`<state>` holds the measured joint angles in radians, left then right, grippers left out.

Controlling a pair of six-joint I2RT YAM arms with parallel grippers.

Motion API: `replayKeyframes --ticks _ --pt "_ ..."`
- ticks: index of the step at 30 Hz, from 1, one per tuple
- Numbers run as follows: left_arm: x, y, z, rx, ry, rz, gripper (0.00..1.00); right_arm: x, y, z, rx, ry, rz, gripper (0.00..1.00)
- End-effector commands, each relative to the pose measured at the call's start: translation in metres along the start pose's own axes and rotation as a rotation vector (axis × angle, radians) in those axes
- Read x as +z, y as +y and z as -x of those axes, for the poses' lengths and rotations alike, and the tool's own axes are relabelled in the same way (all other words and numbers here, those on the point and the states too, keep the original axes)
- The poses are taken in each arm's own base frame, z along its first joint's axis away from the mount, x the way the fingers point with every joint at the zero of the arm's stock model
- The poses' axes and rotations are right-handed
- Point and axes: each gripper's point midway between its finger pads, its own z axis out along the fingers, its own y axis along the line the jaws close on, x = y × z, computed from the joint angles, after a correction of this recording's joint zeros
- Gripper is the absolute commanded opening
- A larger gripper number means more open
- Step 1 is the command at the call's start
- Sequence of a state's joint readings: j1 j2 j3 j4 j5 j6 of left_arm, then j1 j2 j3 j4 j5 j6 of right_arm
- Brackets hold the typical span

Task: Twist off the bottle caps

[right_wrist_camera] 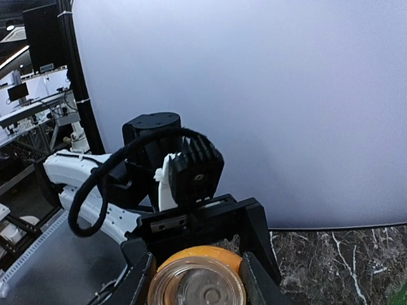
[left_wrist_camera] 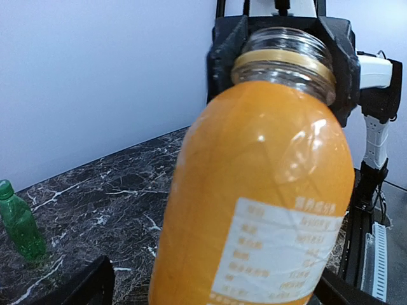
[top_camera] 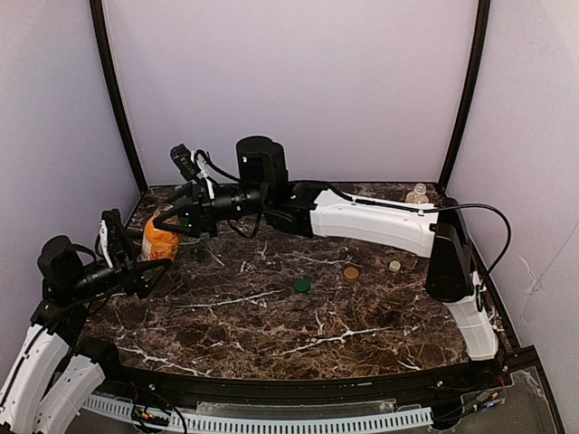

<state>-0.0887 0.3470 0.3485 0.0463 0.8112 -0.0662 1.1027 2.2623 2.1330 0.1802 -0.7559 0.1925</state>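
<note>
Crowding the left wrist lens with the uncapped orange juice bottle (left_wrist_camera: 254,190); holding the left tool (left_wrist_camera: 219,287) wide open, off its sides; glimpsing an uncapped green bottle (left_wrist_camera: 19,222) far left. From the right wrist, pinching the orange juice bottle's bare neck in the right tool (right_wrist_camera: 197,270). Risking a swing and spill, gripping by the neck alone. Overhead, finding the green cap (top_camera: 301,285), golden-brown cap (top_camera: 350,272) and cream-white cap (top_camera: 394,266) lying loose on the dark marbled tabletop (top_camera: 271,339), inside lilac walls (top_camera: 289,81).

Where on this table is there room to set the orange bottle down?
Barest: the near strip of table between the green cap and the front edge. Also open marble between the orange bottle and that cap. Crowded: back left, where the left gripper and right gripper meet at the bottle.
</note>
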Motion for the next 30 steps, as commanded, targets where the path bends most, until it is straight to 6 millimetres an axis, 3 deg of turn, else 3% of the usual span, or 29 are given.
replayKeyframes --ticks 1,5,10,13,15,22,30 --pt "-0.008 0.036 -0.015 -0.078 0.005 0.201 0.99 -0.052 0.012 0.004 -0.139 0.076 0.105 0.00" --pt "-0.015 0.044 -0.024 -0.087 0.018 0.255 0.99 -0.107 -0.024 -0.007 -0.198 0.176 -0.034 0.00" --pt "-0.020 0.052 -0.032 -0.099 0.023 0.289 0.99 -0.160 -0.089 -0.029 -0.161 0.288 -0.333 0.00" --pt "-0.024 0.062 -0.037 -0.110 0.024 0.338 0.99 -0.195 -0.146 -0.048 -0.096 0.316 -0.649 0.00" --pt "-0.026 0.070 -0.040 -0.118 0.024 0.376 0.99 -0.214 -0.172 -0.064 -0.083 0.326 -0.814 0.00" --pt "-0.033 0.083 -0.052 -0.124 0.049 0.454 0.99 -0.255 -0.222 -0.101 -0.043 0.282 -1.116 0.00" --pt "-0.034 0.087 -0.056 -0.125 0.056 0.466 0.99 -0.287 -0.238 -0.161 0.161 0.194 -1.145 0.00"
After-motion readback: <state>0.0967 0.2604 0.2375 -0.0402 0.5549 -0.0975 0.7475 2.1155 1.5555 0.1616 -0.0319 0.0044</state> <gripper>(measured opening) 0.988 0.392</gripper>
